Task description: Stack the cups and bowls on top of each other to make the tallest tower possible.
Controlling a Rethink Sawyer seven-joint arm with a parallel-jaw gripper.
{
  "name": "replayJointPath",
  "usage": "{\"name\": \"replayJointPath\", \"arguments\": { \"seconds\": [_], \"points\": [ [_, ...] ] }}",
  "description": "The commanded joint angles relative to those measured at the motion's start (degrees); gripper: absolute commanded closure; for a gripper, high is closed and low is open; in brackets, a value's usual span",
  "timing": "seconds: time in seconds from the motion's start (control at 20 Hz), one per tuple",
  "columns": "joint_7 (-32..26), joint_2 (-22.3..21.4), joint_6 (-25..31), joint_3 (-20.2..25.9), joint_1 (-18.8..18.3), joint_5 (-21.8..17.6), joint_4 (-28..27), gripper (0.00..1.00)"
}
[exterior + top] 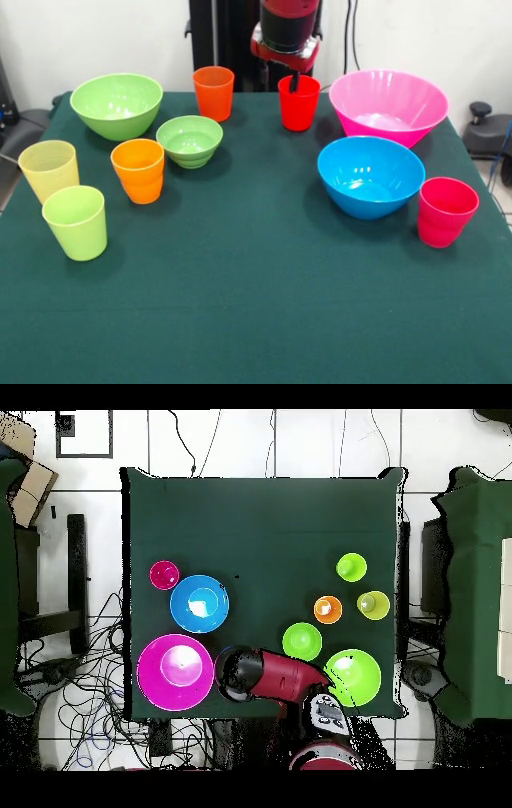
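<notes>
1. Front view: nothing is stacked yet. All the pieces stand apart and upright on the green bench [256, 320], mouths up, so each is free to be lifted singly. The large light green bowl [117, 104], small light green bowl [190, 140], an orange cup [138, 170], the pale yellow cup [49, 169] and lime green cup [75, 222] sit on one side; the pink bowl [389, 104], blue bowl [370, 175] and pinkish-red cup [445, 211] sit on the other. A second orange cup [214, 92] stands at the far edge.

2. Front view, the tool [294, 80]: it hangs over the red cup [298, 102], with a dark finger reaching inside the mouth, probably to pinch the wall. Whether it grips cannot be told.

3. Overhead view: the arm [280, 676] covers the red cup beside the pink bowl [175, 674]; the tool's tips are hidden.
</notes>
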Motion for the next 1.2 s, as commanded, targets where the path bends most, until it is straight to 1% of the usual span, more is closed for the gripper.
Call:
{"name": "replayJointPath", "arguments": {
  "seconds": [0.05, 0.2, 0.7, 1.05, 1.2],
  "points": [
    [2.2, 2.1, -5.9, 5.4, -0.4, -3.1, -5.4, 0.00],
    [2.3, 2.4, -6.3, 5.3, -0.4, -3.4, -5.5, 0.00],
    [1.6, 3.2, -6.9, 6.5, -2.4, -4.3, -6.1, 0.00],
    [0.7, 3.0, -6.3, 7.7, -4.4, -5.1, -6.1, 0.00],
    [0.1, 3.8, -6.5, 8.0, -5.4, -5.7, -6.7, 0.00]
  ]
}}
